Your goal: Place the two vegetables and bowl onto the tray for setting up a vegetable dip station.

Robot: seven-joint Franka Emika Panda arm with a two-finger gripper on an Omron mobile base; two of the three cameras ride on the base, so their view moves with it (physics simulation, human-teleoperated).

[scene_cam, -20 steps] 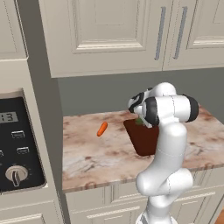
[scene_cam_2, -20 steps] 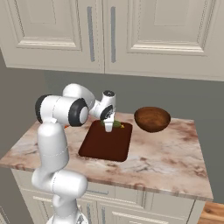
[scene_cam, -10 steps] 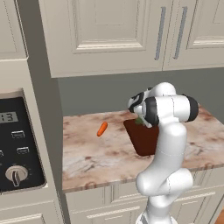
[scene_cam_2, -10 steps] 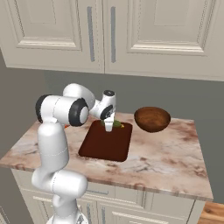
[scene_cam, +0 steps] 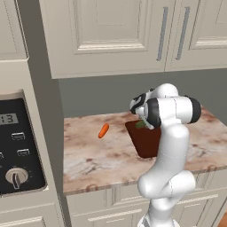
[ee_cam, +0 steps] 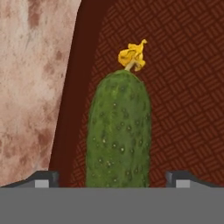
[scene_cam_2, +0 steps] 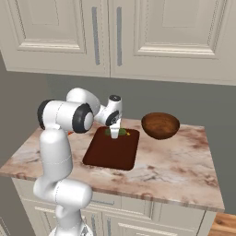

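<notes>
The dark green cucumber (ee_cam: 118, 131), with a yellow flower at its tip, lies on the dark reddish-brown tray (ee_cam: 183, 87) near its edge. My gripper (ee_cam: 113, 177) hangs right over it and is open; its fingertips (ee_cam: 41, 177) stand wide on either side and do not touch it. In the right base view the gripper (scene_cam_2: 114, 133) points down at the cucumber (scene_cam_2: 119, 132) at the tray's (scene_cam_2: 110, 154) far edge. The wooden bowl (scene_cam_2: 160, 125) sits on the counter to the tray's right. The orange carrot (scene_cam: 103, 130) lies on the counter left of the tray (scene_cam: 144, 144).
A marble counter (scene_cam_2: 175, 170) carries everything, with cream cabinets above and a grey back wall. An oven panel (scene_cam: 17, 146) with a knob stands at the far left. The counter's front edge runs close below the tray.
The jaws have spread apart and let go of the cucumber, which now rests on the tray. The arm, carrot and bowl have stayed where they were.
</notes>
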